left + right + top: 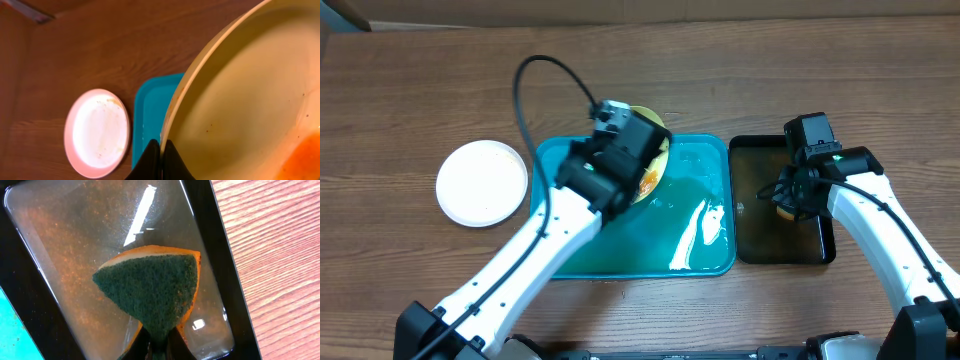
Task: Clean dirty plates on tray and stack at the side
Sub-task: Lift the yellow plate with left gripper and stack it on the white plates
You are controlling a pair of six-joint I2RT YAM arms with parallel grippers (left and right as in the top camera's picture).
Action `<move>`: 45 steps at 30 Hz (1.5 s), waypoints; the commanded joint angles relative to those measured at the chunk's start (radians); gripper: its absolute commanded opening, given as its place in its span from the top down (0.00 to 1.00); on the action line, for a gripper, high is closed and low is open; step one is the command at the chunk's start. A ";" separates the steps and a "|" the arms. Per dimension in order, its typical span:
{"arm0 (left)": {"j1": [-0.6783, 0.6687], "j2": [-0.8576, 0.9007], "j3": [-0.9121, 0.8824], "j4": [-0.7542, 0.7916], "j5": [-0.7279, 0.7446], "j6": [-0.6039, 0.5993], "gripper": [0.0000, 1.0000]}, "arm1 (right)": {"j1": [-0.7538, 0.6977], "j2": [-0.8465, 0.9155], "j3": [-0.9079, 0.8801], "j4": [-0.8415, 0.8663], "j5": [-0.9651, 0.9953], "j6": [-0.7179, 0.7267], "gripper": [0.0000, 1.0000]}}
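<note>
The left gripper (161, 159) is clamped on the rim of the pale yellow-green plate (240, 100), holding it tilted above the back of the teal tray (700, 235), with an orange smear on its face. A white plate (482, 183) lies on the tabletop left of the tray. Right of the tray, the right gripper (159, 347) pinches the green-faced sponge (155, 290) over the black tray (750, 225). Scrubbing looks about to start: the sponge must cross to the teal tray and press on the smear.
</note>
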 commanded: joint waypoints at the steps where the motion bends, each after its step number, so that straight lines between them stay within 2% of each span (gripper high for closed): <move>1: -0.071 -0.002 0.019 0.008 -0.225 -0.032 0.96 | 0.000 -0.006 -0.005 0.005 0.000 -0.003 0.96; 7: -0.154 0.007 0.008 0.003 -0.370 -0.024 0.96 | 0.000 -0.006 -0.005 0.004 0.000 -0.003 0.96; 17: -0.196 0.008 0.008 0.005 -0.493 0.010 0.96 | 0.000 -0.006 -0.005 0.000 0.000 -0.002 0.96; 45: -0.196 0.008 0.008 0.003 -0.497 0.010 0.96 | 0.000 -0.006 -0.005 0.000 0.000 -0.003 0.96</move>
